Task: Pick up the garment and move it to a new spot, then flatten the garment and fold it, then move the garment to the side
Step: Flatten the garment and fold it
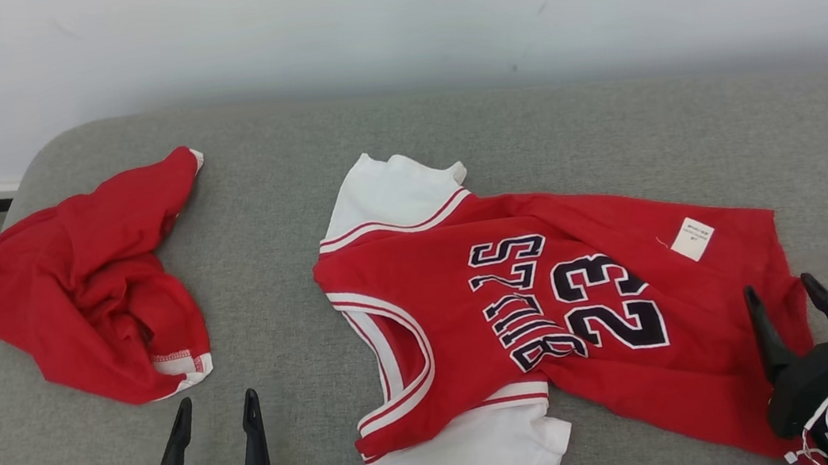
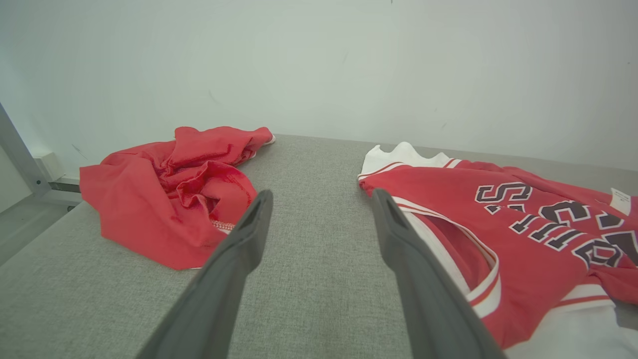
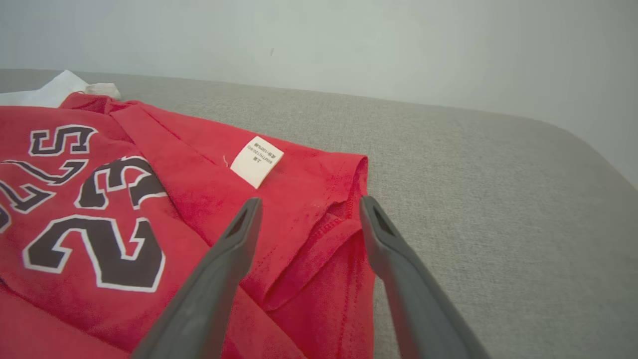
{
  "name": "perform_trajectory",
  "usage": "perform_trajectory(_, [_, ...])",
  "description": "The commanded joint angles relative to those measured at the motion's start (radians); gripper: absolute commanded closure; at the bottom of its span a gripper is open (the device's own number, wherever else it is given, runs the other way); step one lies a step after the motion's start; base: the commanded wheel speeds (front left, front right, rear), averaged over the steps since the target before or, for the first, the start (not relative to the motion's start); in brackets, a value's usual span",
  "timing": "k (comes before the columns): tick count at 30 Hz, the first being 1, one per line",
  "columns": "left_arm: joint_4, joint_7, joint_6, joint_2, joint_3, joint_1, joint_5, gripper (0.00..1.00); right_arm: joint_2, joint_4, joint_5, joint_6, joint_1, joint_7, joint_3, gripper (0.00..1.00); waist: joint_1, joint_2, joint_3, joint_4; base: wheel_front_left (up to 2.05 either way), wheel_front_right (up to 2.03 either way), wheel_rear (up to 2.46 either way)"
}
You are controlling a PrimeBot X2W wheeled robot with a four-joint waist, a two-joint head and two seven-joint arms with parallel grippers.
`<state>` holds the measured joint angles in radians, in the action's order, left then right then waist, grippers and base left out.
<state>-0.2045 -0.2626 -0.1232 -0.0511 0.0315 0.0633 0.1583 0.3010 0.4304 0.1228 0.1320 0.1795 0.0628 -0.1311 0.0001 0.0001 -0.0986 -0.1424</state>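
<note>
1. Hands are both gaping, released and empty: left hand [image 1: 217, 400] is hovering over bare cushion [image 1: 284, 281], right hand [image 1: 777, 285] is hanging over the jersey's hem.
2. Jersey [image 1: 426, 263] is lying sideways mid-cushion, red with white sleeves, "23" showing, tag [image 1: 692, 238] facing up.
3. Red cloth [image 1: 86, 292] is sitting crumpled far left.

Bare indoor rm (lab-like), grey upholstered pad [image 1: 448, 124], plain white wall [image 1: 385, 12]
</note>
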Motion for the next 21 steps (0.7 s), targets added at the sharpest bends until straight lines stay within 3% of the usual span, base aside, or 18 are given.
perform_trajectory(1, [0.000, -0.003, 0.000, 0.001, 0.002, 0.013, -0.001, 0.00, 0.004, 0.028, 0.004, -0.003, 0.017, 0.009, 0.007, 0.00, -0.0001, -0.0001, -0.015, -0.017, 0.00, 0.00, 0.00])
perform_trajectory(8, [0.002, -0.003, 0.001, 0.001, 0.004, 0.022, 0.006, 0.00, 0.003, 0.206, 0.013, -0.003, 0.091, 0.025, 0.044, 0.00, -0.0001, -0.0001, -0.036, -0.036, 0.00, 0.00, 0.00])
perform_trajectory(9, [0.002, -0.003, 0.001, 0.001, 0.004, 0.022, 0.006, 0.00, 0.002, 0.221, 0.016, -0.003, 0.097, 0.028, 0.052, 0.23, -0.0001, -0.0001, -0.037, -0.036, 0.00, 0.00, 0.00])
perform_trajectory(10, [0.003, -0.003, 0.002, 0.001, 0.004, 0.021, 0.006, 0.00, 0.004, 0.237, 0.021, -0.003, 0.103, 0.034, 0.057, 0.56, -0.0001, -0.0001, -0.037, -0.036, 0.00, 0.00, 0.00])
perform_trajectory(11, [0.002, -0.003, 0.003, 0.001, 0.003, 0.021, 0.007, 0.00, 0.007, 0.249, 0.024, -0.003, 0.108, 0.039, 0.066, 1.00, -0.0001, -0.0001, -0.037, -0.036, 0.00, 0.00, 0.00])
perform_trajectory(21, [0.000, -0.003, 0.008, 0.001, 0.012, 0.020, 0.016, 0.00, 0.052, 0.213, 0.054, -0.003, 0.207, 0.143, 0.116, 1.00, -0.0001, -0.0001, -0.032, -0.012, 0.00, 0.00, 0.00])
